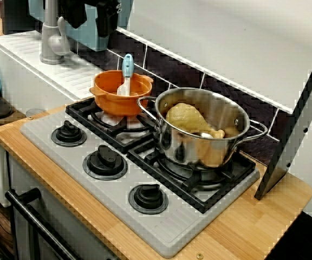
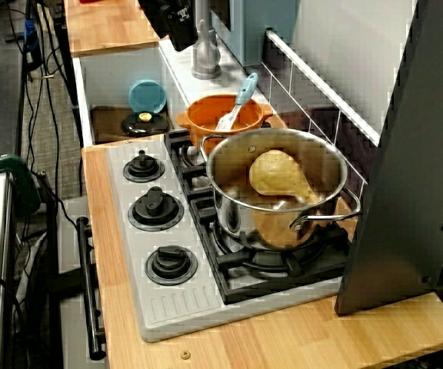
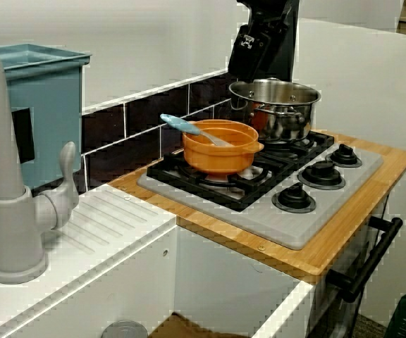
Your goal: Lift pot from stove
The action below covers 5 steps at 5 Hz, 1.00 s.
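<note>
Orange pot (image 1: pixel 121 95) on stove (image 1: pixel 145 179), spoon (image 1: pixel 126 73) inside; claw (image 3: pixel 249 49) dark, cropped above, grip state untellable.

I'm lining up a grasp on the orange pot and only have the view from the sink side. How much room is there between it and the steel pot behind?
Observer: Very little. In the front view, the steel pot has a side handle reaching right up to the orange pot; I cannot tell whether they touch.
Operator: Is the steel pot empty?
Observer: No. A tan toy drumstick lies inside it.
</note>
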Each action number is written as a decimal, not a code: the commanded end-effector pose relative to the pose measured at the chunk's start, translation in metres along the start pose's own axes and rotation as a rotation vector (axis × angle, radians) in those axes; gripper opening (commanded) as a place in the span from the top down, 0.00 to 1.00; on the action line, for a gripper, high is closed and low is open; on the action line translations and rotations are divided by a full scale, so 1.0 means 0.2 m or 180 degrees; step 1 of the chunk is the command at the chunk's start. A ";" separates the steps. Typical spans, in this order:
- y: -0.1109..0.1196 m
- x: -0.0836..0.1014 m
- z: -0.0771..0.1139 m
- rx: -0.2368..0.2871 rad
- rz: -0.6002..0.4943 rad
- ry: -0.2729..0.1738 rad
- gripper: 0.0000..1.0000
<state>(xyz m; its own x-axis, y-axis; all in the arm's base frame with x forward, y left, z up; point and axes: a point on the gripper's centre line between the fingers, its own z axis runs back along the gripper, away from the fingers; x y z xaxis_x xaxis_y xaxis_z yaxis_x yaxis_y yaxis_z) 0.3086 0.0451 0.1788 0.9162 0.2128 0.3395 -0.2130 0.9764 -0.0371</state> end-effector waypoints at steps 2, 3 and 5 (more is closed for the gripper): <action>0.05 0.08 -0.05 0.0046 0.0166 0.0027 0.00; 0.08 0.07 -0.15 0.0023 0.0155 0.0111 0.00; 0.08 0.02 -0.30 -0.0055 0.0042 0.0223 0.00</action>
<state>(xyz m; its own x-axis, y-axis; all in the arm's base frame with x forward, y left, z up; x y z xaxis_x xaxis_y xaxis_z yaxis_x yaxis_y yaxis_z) 0.3294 0.0624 0.1104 0.9432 0.2333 0.2365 -0.2255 0.9724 -0.0601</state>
